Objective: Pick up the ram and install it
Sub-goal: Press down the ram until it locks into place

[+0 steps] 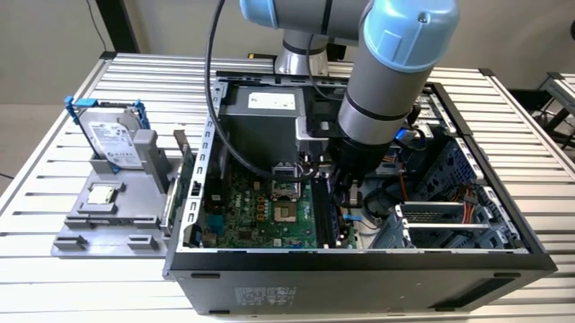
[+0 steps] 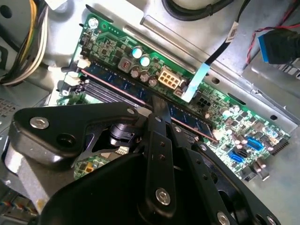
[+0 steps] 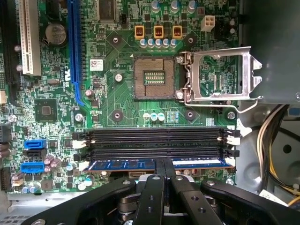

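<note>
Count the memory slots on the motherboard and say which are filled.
4, side by side below the open CPU socket. Three black memory slots are empty; the fourth, nearest the pincer, holds the ram, which the pincer grips at its middle.

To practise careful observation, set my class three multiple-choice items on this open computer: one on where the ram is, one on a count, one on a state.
1. Where is the ram?
A. On the tray outside the case
B. In a memory slot, between the fingers of the claw
C. On top of the hard drive

2. How many yellow connectors stand in a row near the CPU socket?
A. Two
B. Three
C. Five

3. The CPU socket's metal frame is:
A. Swung open
B. Clamped shut over a chip
C. Taken off the board

Answers:
1 B: the first wrist view shows the stick lying along the slot nearest the claw.
2 B: three sit side by side.
3 A: the frame lies beside the bare socket.
</note>
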You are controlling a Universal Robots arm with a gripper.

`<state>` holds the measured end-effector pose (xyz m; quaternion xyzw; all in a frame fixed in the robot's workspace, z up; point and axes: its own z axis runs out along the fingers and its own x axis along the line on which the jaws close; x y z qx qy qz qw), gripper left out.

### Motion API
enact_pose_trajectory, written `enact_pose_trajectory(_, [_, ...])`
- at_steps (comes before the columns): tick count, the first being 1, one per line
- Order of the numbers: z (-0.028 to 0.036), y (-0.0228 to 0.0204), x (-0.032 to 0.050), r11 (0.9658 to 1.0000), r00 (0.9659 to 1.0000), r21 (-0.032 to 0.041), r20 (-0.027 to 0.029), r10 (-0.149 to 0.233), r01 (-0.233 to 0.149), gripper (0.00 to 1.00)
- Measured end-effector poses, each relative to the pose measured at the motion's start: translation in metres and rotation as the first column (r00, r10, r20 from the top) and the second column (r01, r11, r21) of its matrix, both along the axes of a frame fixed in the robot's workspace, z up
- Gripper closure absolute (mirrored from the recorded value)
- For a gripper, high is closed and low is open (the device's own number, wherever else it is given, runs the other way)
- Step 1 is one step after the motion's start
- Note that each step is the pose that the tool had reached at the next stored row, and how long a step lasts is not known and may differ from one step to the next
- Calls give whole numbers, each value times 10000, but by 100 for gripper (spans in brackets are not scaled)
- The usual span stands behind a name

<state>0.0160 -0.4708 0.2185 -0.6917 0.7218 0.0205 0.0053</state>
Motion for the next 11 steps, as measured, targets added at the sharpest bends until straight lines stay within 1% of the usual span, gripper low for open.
enact_pose_trajectory(2, [-15,2,0,10000,10000,-8,-15,-28,28,100])
enact_pose_trajectory(3, [-20,3,0,10000,10000,-32,-23,-31,31,100])
enact_pose_trajectory(4, [-21,4,0,10000,10000,-44,-26,-34,34,100])
enact_pose_trajectory(7, [-18,4,0,10000,10000,-50,-27,-38,38,100])
enact_pose_trajectory(8, [-7,5,1,10000,10000,-54,-27,-38,38,100])
enact_pose_trajectory(10, [21,3,0,10000,10000,10,-10,-39,39,100])
enact_pose_trajectory(11, [56,6,0,10000,10000,36,-8,-39,39,100])
